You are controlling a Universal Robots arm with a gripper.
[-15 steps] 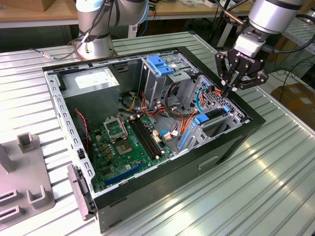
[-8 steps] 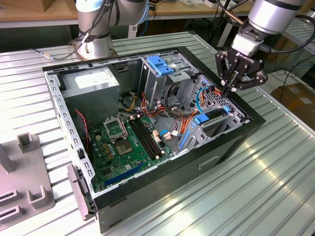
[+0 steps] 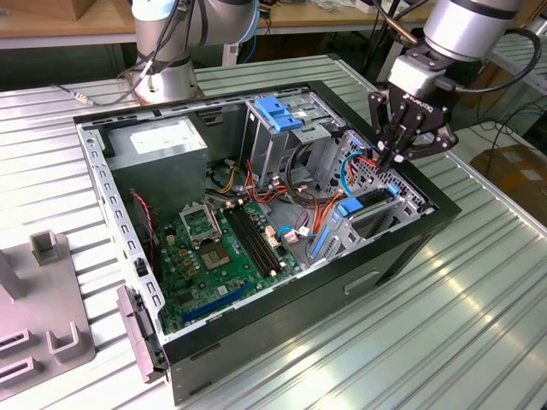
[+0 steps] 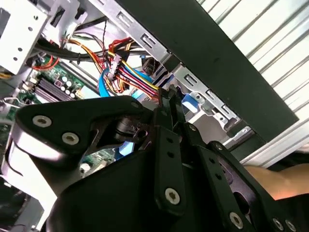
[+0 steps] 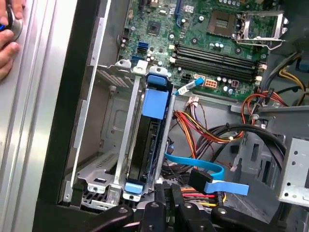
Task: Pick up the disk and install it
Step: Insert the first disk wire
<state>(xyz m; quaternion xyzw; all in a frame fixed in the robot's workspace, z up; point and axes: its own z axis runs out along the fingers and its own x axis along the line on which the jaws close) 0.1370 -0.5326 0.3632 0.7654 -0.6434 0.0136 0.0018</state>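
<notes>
The disk (image 3: 369, 199) sits on edge inside the drive bay at the side of the open computer case (image 3: 256, 359) towards the exterior view's right. Blue rail tabs show at both of its ends. In the first wrist view the disk (image 5: 145, 140) appears as a dark slab between metal bay rails, with a blue tab over one end. My gripper (image 3: 395, 159) hangs just above the bay's far end, its fingers almost shut, with coloured cables between them. In both wrist views the gripper (image 5: 163, 192) (image 4: 169, 96) has black fingers side by side, closed on the bundle of coloured cables.
A grey power-supply box (image 3: 158, 141) and a metal drive cage with a blue handle (image 3: 278, 111) stand at the case's far side. The green motherboard (image 3: 218, 248) lies in the middle. A person's hand (image 5: 7, 38) rests outside the case wall. A grey fixture (image 3: 43, 290) stands at the exterior view's left.
</notes>
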